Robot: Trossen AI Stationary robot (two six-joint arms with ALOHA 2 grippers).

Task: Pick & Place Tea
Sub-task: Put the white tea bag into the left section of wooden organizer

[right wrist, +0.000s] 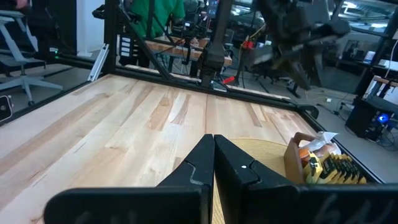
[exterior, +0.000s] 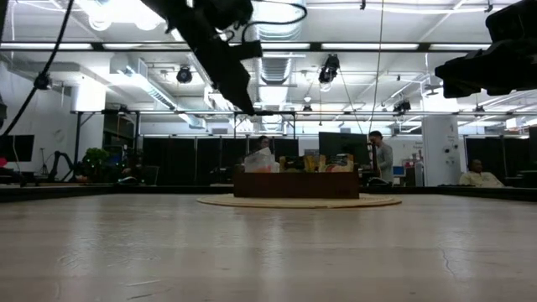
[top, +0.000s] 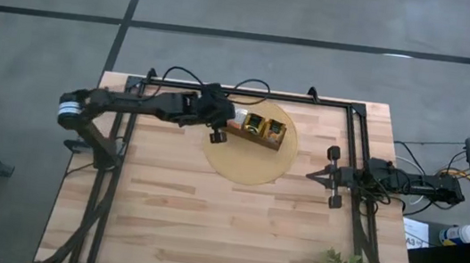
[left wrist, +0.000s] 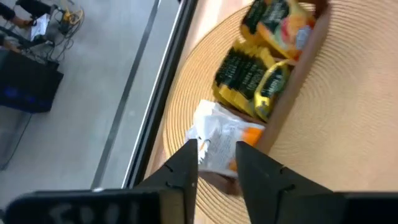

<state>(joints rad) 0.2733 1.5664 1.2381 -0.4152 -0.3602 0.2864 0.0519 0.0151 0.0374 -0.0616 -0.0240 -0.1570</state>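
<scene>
You will find no text, label, brand, number or sign that can be read here except "A3" on the white sheet at the right; the print on the tea packets (left wrist: 249,74) in the wooden tray (left wrist: 298,68) is too blurred to make out.

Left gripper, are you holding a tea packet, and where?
No. The left gripper is only partly open over the white-and-orange packets in the tray, nothing between its jaws.

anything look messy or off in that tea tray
Yes: the white-and-orange packets in the end compartment of the wooden tray look crumpled and stick up unevenly, while the yellow-green packets stand in a neat row.
</scene>
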